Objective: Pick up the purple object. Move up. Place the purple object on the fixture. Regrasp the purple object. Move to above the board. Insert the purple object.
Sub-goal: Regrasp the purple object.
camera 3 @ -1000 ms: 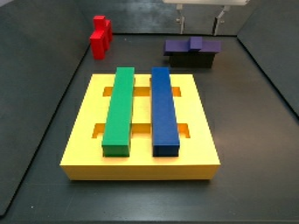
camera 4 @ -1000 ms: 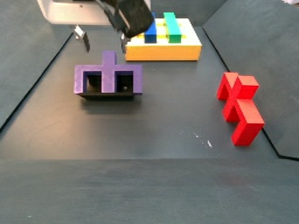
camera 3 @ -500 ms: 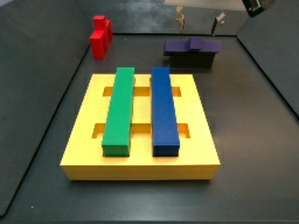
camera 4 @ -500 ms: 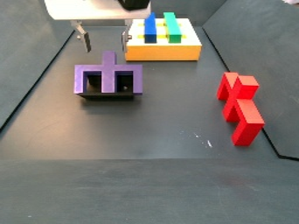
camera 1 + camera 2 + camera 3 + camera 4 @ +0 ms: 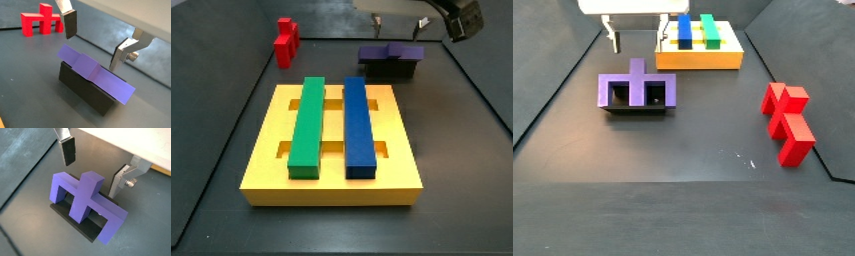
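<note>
We found the purple comb-shaped piece (image 5: 85,203) resting on the small black block fixture (image 5: 83,90), its flat crossbar across the top and its prongs hanging down the fixture's face, as a wrist view showed; in a side view the purple object (image 5: 637,90) sat at about ten o'clock on the dark floor (image 5: 700,140), upright on the black base; in another side view it (image 5: 390,52) lay at about one o'clock, just beyond the board.

The two-finger silver gripper (image 5: 92,40) hung above the purple object, not touching it; its fingers (image 5: 67,150) stood wide apart with nothing between them; in a side view the gripper (image 5: 635,38) hovered at about eleven o'clock, clear of the piece below.

The thick yellow rectangular board (image 5: 265,160) held a long green bar (image 5: 307,122) and a long blue bar (image 5: 358,122) side by side; the red stepped block (image 5: 787,122) stood at three o'clock, well apart from the fixture.
</note>
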